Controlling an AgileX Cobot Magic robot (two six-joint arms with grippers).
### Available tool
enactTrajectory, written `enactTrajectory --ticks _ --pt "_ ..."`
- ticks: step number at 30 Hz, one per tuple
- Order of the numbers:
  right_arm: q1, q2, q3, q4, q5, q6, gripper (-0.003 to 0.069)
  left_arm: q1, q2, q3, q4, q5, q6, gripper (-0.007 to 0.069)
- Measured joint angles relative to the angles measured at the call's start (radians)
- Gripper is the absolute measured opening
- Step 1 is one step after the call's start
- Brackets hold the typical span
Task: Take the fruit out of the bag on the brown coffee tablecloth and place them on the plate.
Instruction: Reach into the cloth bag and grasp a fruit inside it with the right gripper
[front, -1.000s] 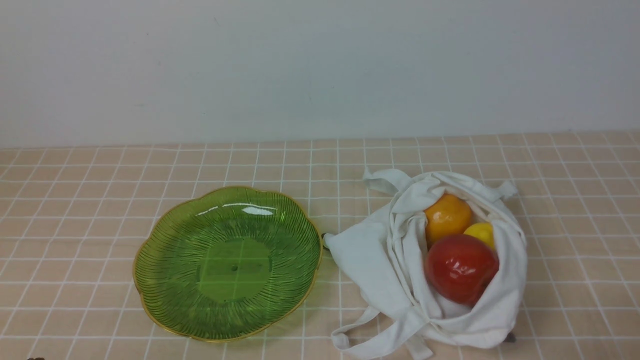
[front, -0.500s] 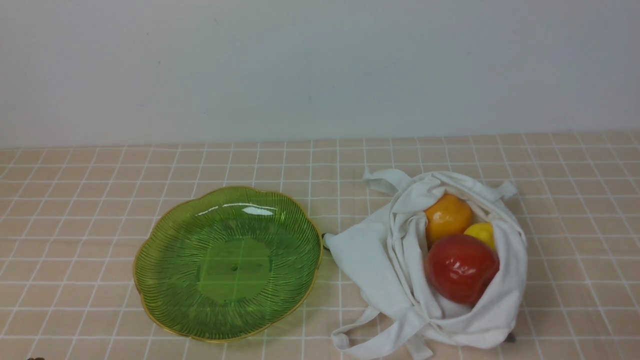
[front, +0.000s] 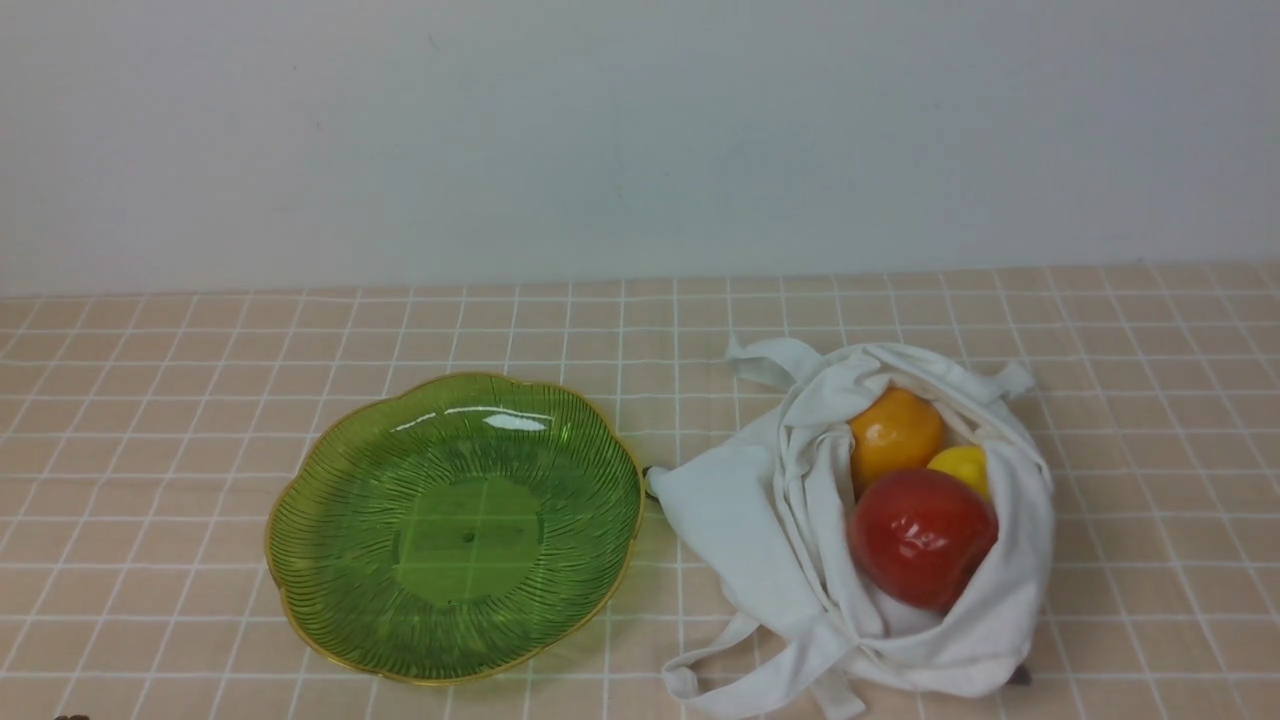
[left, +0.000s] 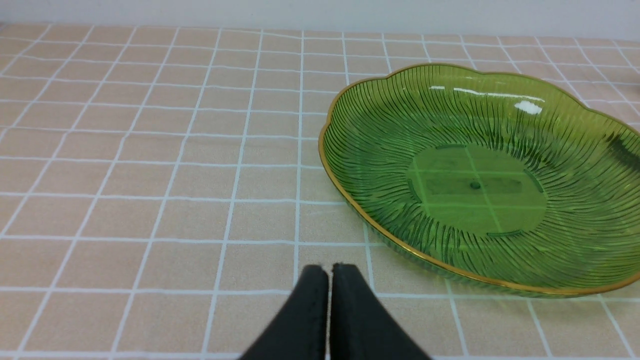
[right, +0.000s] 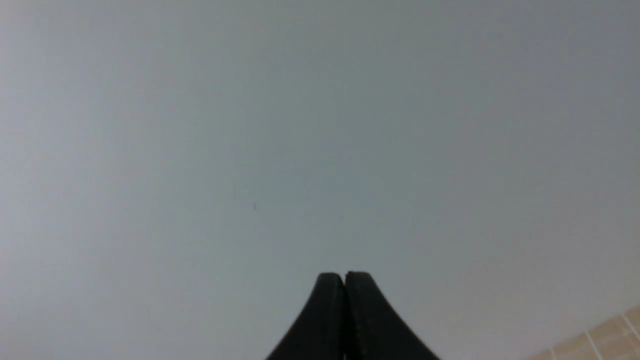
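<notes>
A red apple (front: 920, 535), an orange (front: 895, 432) and a lemon (front: 962, 466) sit in the open mouth of the white bag (front: 740, 520), near the tablecloth's (front: 150, 400) front edge, right of centre. The green plate (front: 330, 500) (ribbed, gold-rimmed) lies just beside it, left of centre. The left gripper (left: 328, 272) has its fingers pressed together over cloth near the plate. The right gripper (right: 344, 277), likewise closed, faces the wall (right: 250, 125).

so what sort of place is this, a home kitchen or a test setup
Probably a staged tabletop test setup: a checked peach tablecloth meets a bare pale wall, with a green ribbed plate and a white cloth bag of apple, orange and lemon laid out.
</notes>
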Motion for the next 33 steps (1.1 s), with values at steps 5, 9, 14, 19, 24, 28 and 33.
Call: enactTrajectory --ticks 5,9,14,19,24,28,33 --pt "0.095 0.327 -0.290 -0.061 0.458 -0.183 -0.0014 0.000 0.000 0.000 0.000 0.000 0.000 -0.0008" --pt "0.155 0.612 -0.445 -0.064 0.737 -0.379 -0.0014 0.000 0.000 0.000 0.000 0.000 0.000 -0.0008" --pt "0.211 0.903 -0.595 -0.054 0.840 -0.531 -0.0013 0.000 0.000 0.000 0.000 0.000 0.000 -0.0008" --pt "0.310 1.118 -0.721 -0.075 0.846 -0.569 0.0001 0.000 0.000 0.000 0.000 0.000 0.000 -0.0008" --pt "0.391 1.239 -0.775 -0.141 0.844 -0.513 0.0090 0.000 0.000 0.000 0.000 0.000 0.000 -0.0008" --pt "0.445 1.313 -0.782 -0.213 0.815 -0.508 0.0282 0.000 0.000 0.000 0.000 0.000 0.001 -0.0008" --pt "0.489 1.375 -0.781 -0.286 0.753 -0.506 0.0577 0.000 0.000 0.000 0.000 0.000 0.001 -0.0008"
